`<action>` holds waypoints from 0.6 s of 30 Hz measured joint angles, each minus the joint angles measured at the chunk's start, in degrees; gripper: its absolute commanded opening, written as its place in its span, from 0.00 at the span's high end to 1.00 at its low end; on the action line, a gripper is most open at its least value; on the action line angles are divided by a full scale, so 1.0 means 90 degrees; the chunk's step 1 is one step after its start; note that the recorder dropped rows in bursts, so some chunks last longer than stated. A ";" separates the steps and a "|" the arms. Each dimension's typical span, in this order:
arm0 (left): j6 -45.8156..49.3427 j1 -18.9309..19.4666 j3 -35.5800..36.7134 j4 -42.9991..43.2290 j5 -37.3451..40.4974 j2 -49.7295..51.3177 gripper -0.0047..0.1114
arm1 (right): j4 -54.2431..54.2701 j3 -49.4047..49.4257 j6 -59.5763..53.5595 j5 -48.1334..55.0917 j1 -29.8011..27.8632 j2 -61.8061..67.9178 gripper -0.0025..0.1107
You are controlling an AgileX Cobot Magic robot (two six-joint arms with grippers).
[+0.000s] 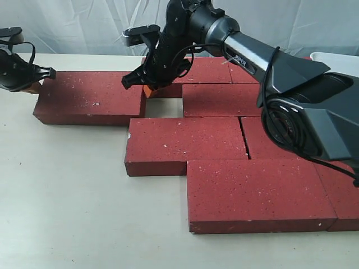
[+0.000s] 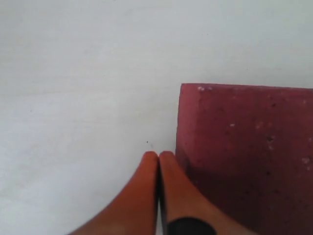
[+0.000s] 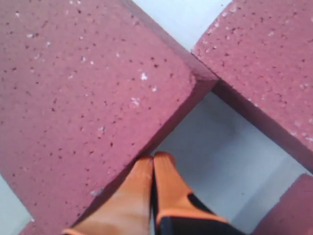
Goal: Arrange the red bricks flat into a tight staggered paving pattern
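Note:
Several dark-red bricks lie flat on the table. One brick (image 1: 90, 98) sits apart at the left, with a gap between it and the rest. My left gripper (image 1: 35, 84) is shut and empty, its orange fingertips (image 2: 168, 169) against that brick's (image 2: 249, 147) left end. My right gripper (image 1: 148, 89) is shut and empty, down in the gap at the same brick's (image 3: 83, 93) right end. Beside it lie a back-row brick (image 1: 207, 70), a brick (image 1: 221, 100) behind the middle row, a middle brick (image 1: 185, 143) and a front brick (image 1: 258, 193).
More bricks (image 1: 280, 137) continue to the right under my right arm (image 1: 291, 84). A white container's edge (image 1: 336, 56) shows at the back right. A pale curtain (image 1: 84, 25) hangs behind the beige table (image 1: 67, 196).

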 measured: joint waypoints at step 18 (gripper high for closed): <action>-0.0025 -0.0082 0.0000 0.0049 0.0234 0.0088 0.96 | -0.1821 -0.0026 0.0741 0.0074 0.0031 -0.0007 0.99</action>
